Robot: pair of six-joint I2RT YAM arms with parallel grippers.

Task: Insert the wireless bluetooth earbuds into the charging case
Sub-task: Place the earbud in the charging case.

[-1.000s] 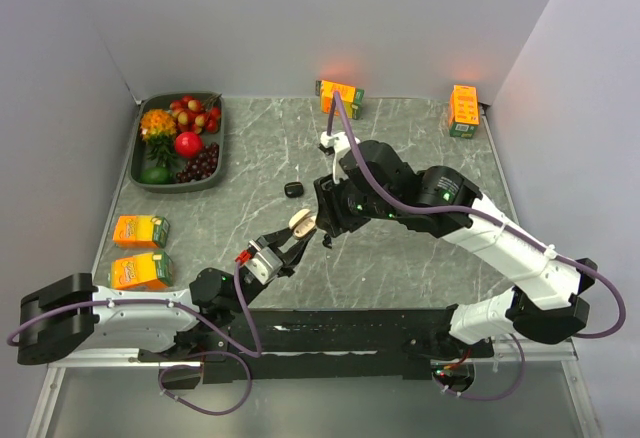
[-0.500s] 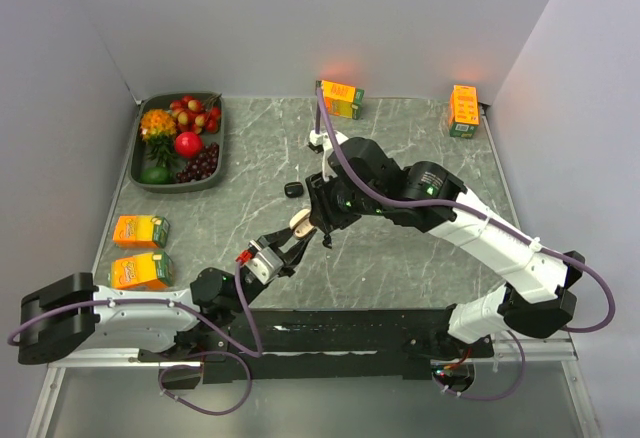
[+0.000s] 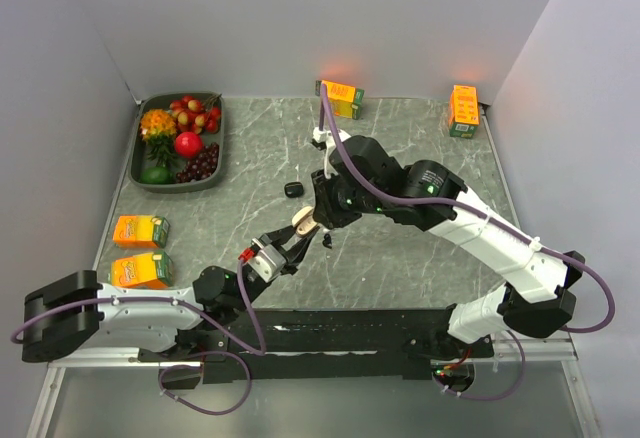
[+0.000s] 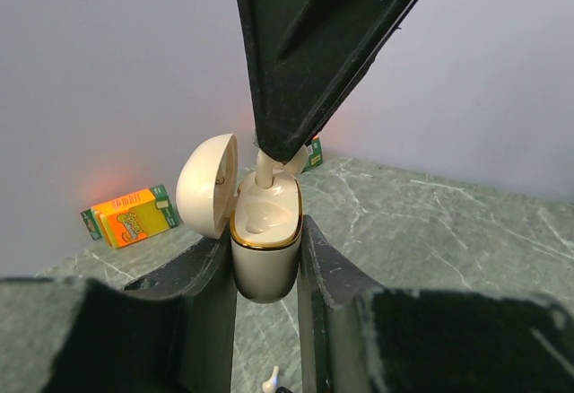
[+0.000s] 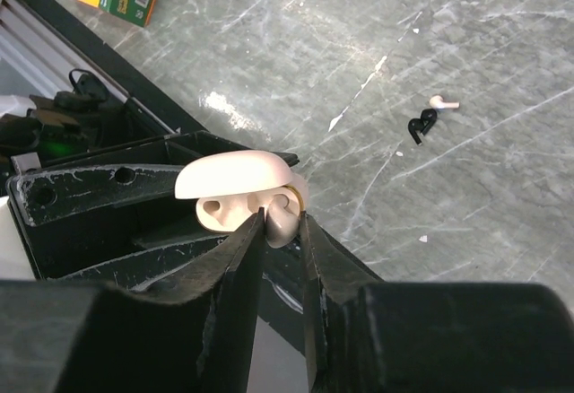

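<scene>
My left gripper is shut on the white charging case, holding it upright above the table with its lid hinged open. My right gripper is shut on a whitish earbud and holds it at the case's open mouth, from above in the left wrist view. The earbud's stem reaches into the gold-rimmed cavity. A second whitish earbud and a black earbud lie loose on the marble table, under the grippers in the top view.
A small black object lies just behind the grippers. Orange juice cartons stand at the back, back right and left. A fruit tray sits at the back left.
My right gripper moved slightly left at the held case's open mouth. My left gripper held the case almost still.
</scene>
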